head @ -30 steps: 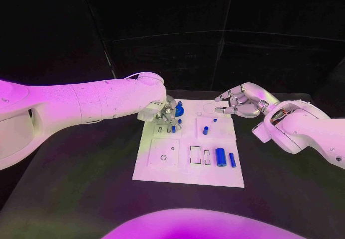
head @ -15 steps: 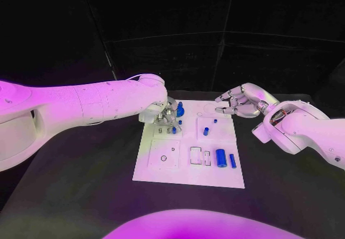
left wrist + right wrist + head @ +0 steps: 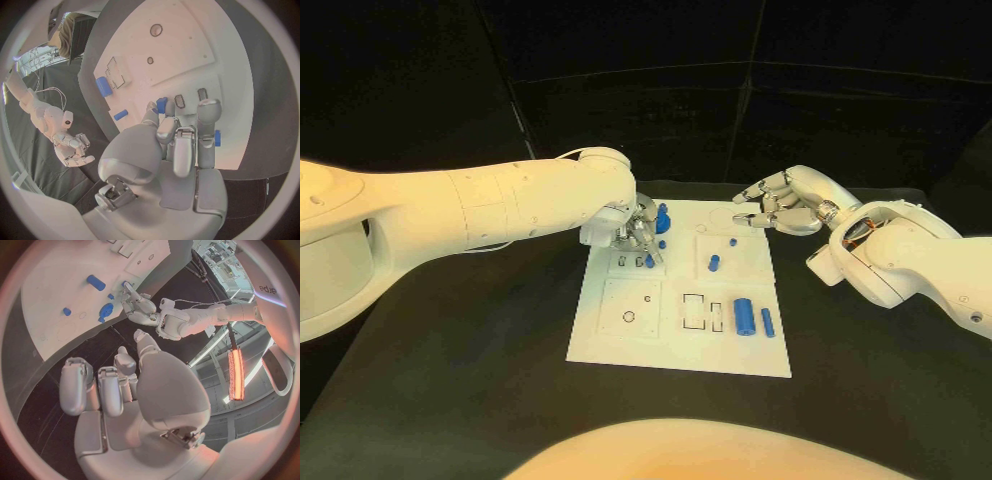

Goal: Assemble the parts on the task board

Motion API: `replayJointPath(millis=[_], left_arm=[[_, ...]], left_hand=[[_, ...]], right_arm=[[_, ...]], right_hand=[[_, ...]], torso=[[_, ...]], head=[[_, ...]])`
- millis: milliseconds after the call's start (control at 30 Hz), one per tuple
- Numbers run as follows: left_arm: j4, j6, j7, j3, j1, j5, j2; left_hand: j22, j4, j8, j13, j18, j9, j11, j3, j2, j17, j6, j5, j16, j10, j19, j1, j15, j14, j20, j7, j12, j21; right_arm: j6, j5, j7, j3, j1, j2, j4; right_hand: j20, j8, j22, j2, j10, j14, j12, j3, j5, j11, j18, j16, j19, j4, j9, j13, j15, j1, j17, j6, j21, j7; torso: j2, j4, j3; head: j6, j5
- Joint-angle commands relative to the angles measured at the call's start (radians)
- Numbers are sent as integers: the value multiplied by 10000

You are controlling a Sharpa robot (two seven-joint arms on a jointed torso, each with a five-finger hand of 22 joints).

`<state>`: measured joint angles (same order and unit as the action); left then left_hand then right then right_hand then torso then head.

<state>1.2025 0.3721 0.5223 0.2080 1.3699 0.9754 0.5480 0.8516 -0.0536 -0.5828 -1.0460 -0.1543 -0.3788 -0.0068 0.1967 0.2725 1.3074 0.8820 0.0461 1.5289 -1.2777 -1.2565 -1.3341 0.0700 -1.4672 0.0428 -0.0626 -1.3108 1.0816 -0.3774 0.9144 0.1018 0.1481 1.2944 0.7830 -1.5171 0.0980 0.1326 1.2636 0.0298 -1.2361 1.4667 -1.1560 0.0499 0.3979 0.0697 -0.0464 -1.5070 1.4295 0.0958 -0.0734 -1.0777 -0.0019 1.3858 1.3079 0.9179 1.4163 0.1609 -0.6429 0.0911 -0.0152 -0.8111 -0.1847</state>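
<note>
The black surface (image 3: 473, 380) is carrying the white board (image 3: 678, 345) at its middle, lying flat with its long side running from six toward twelve o'clock.

The left robot hand (image 3: 635, 232) is hovering over the board's eleven o'clock corner with its fingers pointing down at the board, close to a small blue piece there; whether it is gripping anything I cannot tell. In the left wrist view its fingers (image 3: 177, 145) are reaching side by side toward a blue piece (image 3: 162, 105) next to two dark slots.

The right robot hand (image 3: 785, 207) is hanging above the board's one o'clock corner, fingers curled loosely and apart, gripping nothing.

On the board, a fat blue cylinder (image 3: 744, 316) is lying at about four o'clock with a thin blue rod (image 3: 766, 322) just beside it, a short blue peg (image 3: 713, 263) is sitting near the centre, and a rounded blue piece (image 3: 661, 214) is standing at twelve o'clock beside the left robot hand.
</note>
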Motion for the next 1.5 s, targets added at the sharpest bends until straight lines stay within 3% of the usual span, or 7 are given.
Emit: replayJointPath(millis=[33, 400, 533, 633, 900, 1133, 1500], left_arm=[[20, -443, 51, 9, -8, -834, 46], [255, -1084, -7, 3, 5, -2153, 443], [446, -1277, -24, 3, 15, -2358, 668], [686, -1623, -81, 4, 39, -2474, 896], [1428, -2880, -282, 12, 58, -2291, 1523], [1937, -3734, -482, 24, -20, -1504, 1939], [2090, -4319, -453, 31, -241, -653, 2052]], left_hand=[[-19, -396, -114, 64, 146, -105, -103, -753, 209, 1723, -36, 39, 51, 22, 9, -587, 91, -832, -82, 30, 122, 4], [84, -1440, -466, 127, 159, -686, -28, -3037, -173, 1705, -328, 11, 39, -23, 67, 543, 6, -832, -41, -25, 311, 25], [88, -1488, -477, 128, 158, -710, -26, -3152, -199, 1706, -336, 10, 39, -25, 70, 625, 3, -832, -39, -29, 316, 25], [196, -1880, -579, 69, 166, -965, -11, -4627, -584, 1733, -376, -13, 50, -99, 51, 1596, -1, -840, -25, -34, 317, 70], [381, -1861, -790, 120, 187, -1295, -44, -6186, -1085, 1751, -404, 15, 59, -123, -20, 2379, 2, -847, -30, -11, 377, 168], [490, -1757, -872, 185, 201, -1424, -55, -6766, -1375, 1762, -413, 11, 66, -127, -72, 2515, 15, -852, -41, 5, 431, 236], [578, -1661, -930, 200, 213, -1526, -64, -7273, -1650, 1774, -414, 13, 72, -160, -113, 2538, 23, -856, -49, 13, 459, 288]], right_arm=[[-42, -31, 15, -7, 17, -14, 16], [-50, -31, 24, -6, 17, -37, 192], [-31, -32, 21, -6, 17, -48, 234], [-22, -32, 19, -6, 17, -53, 255], [-18, -32, 15, -6, 17, -40, 293], [-19, -32, 15, -6, 17, -7, 318], [-14, -33, 17, -6, 18, 8, 339]], right_hand=[[8, 68, 16, -33, 16, 800, 21, 24, 66, -6, -179, 54, -41, -8, 7, -4, -52, 102, 1814, -20, -45, -26], [7, 70, 4, -36, 31, 796, 43, 24, 70, -6, -181, 66, -46, -8, 7, 22, -53, 103, 1800, -19, -52, -27], [7, 70, 4, -36, 31, 796, 43, 24, 70, -6, -181, 66, -46, -8, 7, 22, -53, 103, 1800, -19, -52, -27], [6, 71, -5, -38, 35, 794, 50, 25, 71, -6, -183, 74, -49, -6, 7, 30, -54, 100, 1792, -19, -57, -26], [6, 72, -3, -40, 39, 792, 58, 26, 72, -6, -182, 78, -48, -1, 8, 39, -54, 95, 1788, -19, -56, -26], [6, 72, -2, -41, 40, 792, 59, 26, 72, -5, -182, 79, -48, -1, 8, 41, -54, 94, 1787, -19, -56, -26], [6, 72, -2, -41, 40, 792, 59, 26, 72, -5, -182, 79, -48, -1, 8, 41, -54, 94, 1787, -19, -56, -26]], torso=[[2, 4, -1], [9, -17, -12], [5, -12, -14], [-3, -4, -19], [11, -56, -37], [22, -61, -26], [32, -69, -26]], head=[[-12, -5], [11, -71], [11, -107], [26, -132], [-6, -189], [-25, -235], [-58, -265]])
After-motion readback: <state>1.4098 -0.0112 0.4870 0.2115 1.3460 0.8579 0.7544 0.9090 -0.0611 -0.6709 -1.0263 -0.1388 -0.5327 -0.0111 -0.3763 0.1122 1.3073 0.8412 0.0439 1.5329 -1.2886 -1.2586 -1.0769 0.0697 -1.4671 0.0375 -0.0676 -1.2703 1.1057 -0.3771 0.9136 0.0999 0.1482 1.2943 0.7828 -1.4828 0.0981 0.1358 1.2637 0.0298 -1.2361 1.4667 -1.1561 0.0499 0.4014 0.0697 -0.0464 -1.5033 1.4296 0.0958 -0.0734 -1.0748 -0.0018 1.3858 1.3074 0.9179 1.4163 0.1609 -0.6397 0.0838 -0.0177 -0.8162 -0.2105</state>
